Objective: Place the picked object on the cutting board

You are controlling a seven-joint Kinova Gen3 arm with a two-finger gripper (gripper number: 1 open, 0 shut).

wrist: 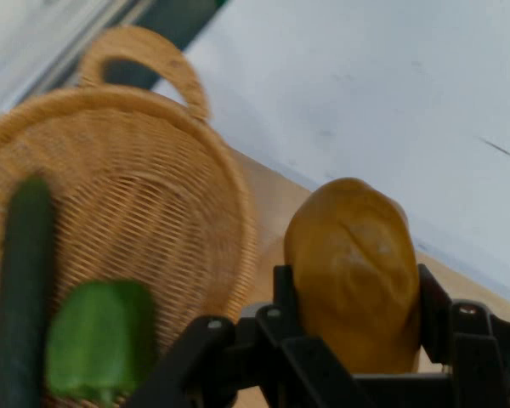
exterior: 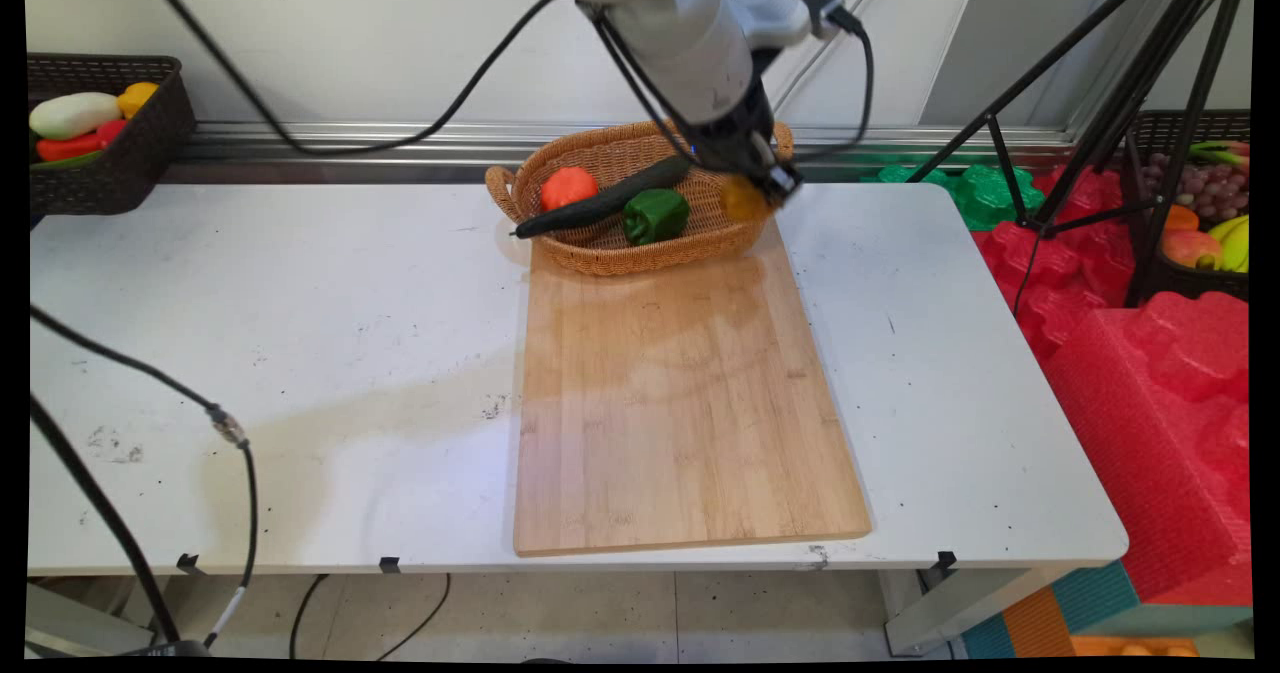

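My gripper (wrist: 353,297) is shut on a yellow-brown potato-like vegetable (wrist: 353,272), held between both fingers; in the main view the gripper (exterior: 765,188) holds the yellow vegetable (exterior: 742,199) at the right rim of a wicker basket (exterior: 600,253). Inside the basket lie an orange-red tomato (exterior: 568,187), a long dark cucumber (exterior: 600,203) and a green pepper (exterior: 655,215). The hand view shows the basket (wrist: 153,212), the cucumber (wrist: 21,280) and the green pepper (wrist: 98,340) to the left of the held vegetable.
The basket stands on the far end of a wooden cutting board (exterior: 680,393) on the white table (exterior: 250,353). A dark crate of vegetables (exterior: 100,133) sits at the back left. A tripod (exterior: 1100,103), red foam (exterior: 1150,373) and a fruit crate (exterior: 1200,203) are at the right.
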